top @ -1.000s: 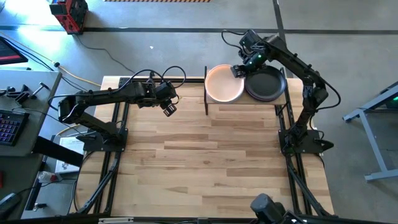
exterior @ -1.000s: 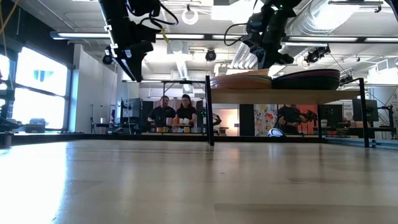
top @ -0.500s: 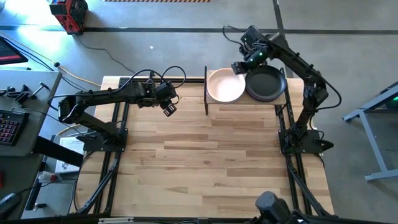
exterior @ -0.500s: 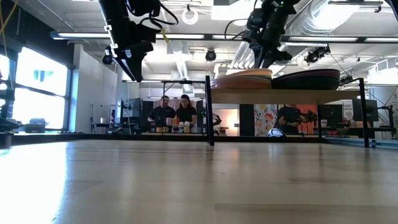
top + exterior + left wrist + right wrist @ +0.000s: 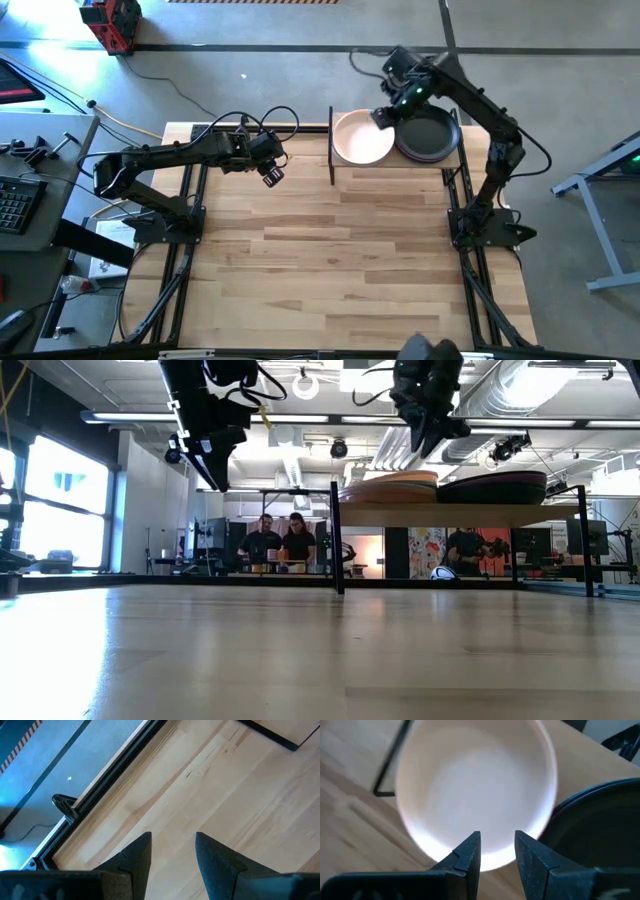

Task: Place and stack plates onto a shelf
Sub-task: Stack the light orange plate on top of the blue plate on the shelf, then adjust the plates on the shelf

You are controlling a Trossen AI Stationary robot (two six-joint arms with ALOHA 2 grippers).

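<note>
Two plate stacks (image 5: 362, 138) sit on shelf (image 5: 390, 163); desk (image 5: 330, 260) bare of plates, task looks near finished. Right hand (image 5: 384, 117) released, above stacks; left hand (image 5: 271, 176) released, idle over desk.

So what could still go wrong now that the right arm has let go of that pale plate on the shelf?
1. The right gripper hangs with open jaws just above the rim of the pale plate; a low pull-away could clip it.
2. The pale stack sits close beside the dark stack on the narrow shelf, so a nudge might push one into the other or towards an edge.
</note>
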